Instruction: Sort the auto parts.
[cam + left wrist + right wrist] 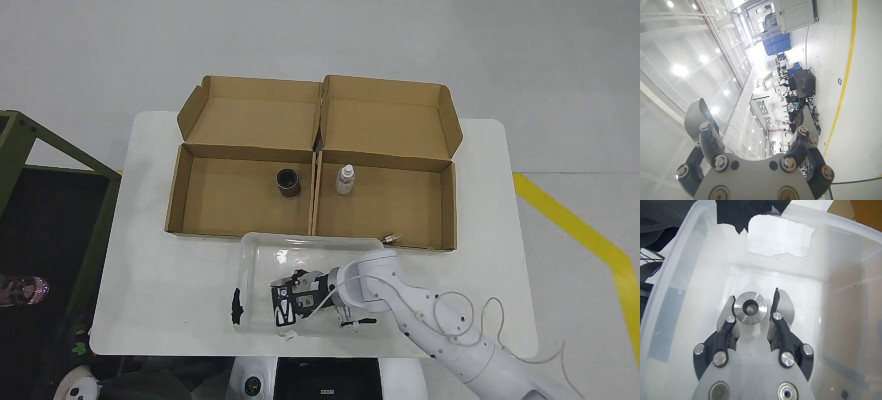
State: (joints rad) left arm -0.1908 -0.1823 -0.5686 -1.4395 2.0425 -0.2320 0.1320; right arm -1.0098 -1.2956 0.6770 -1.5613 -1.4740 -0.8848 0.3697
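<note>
The right gripper (pixel 754 299) is open inside the clear plastic bin (pixel 838 256), one finger on each side of the metal part (pixel 745 318). The part is round, shiny silver, with a dark hole in its centre, and stands on the bin floor. Its lower body is hidden below the wide top face.

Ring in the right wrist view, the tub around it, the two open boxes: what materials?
Ring: looks like bare machined metal, steel or aluminium, can't tell which; bright face with radial glints, dark bore.
Tub: translucent plastic, smooth; shapes behind it show hazily through the wall.
Boxes: brown cardboard, matte, with folded flaps.
</note>
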